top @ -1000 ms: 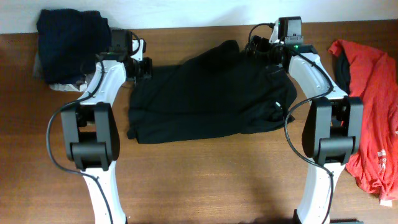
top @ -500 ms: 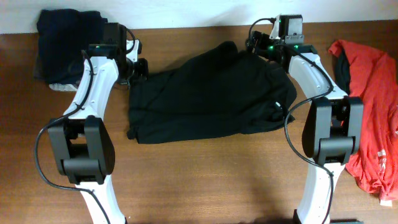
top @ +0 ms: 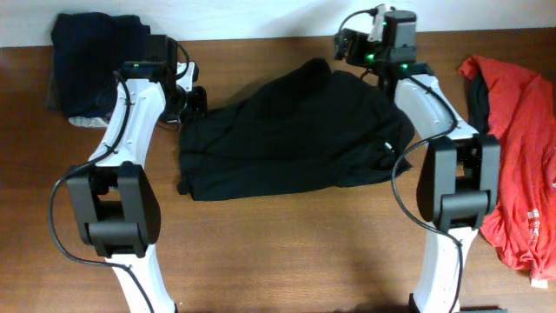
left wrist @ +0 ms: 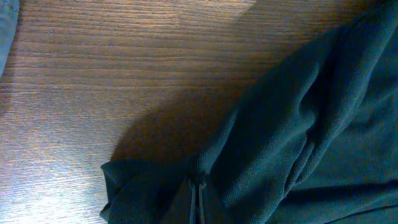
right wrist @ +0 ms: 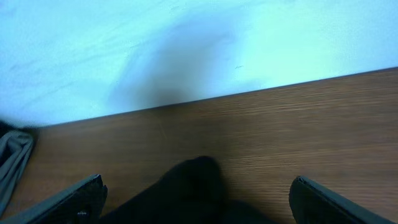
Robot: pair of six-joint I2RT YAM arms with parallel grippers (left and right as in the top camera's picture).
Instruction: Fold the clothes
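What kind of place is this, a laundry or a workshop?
Probably a robotics test bench, not a laundry: two white-and-black robot arms stand on a brown wooden table against a plain white wall, with a limp black garment spread between them.

White arm links (top: 130, 122), black joint housings (top: 117, 213), looping black cables (top: 59, 222), green indicator light (top: 375, 59)

You have matt, finely knit cloth in the black garment (left wrist: 311, 124), grained brown wood with a faint sheen in the bench (left wrist: 124, 62), and smooth white plastic on the arms (top: 129, 117).
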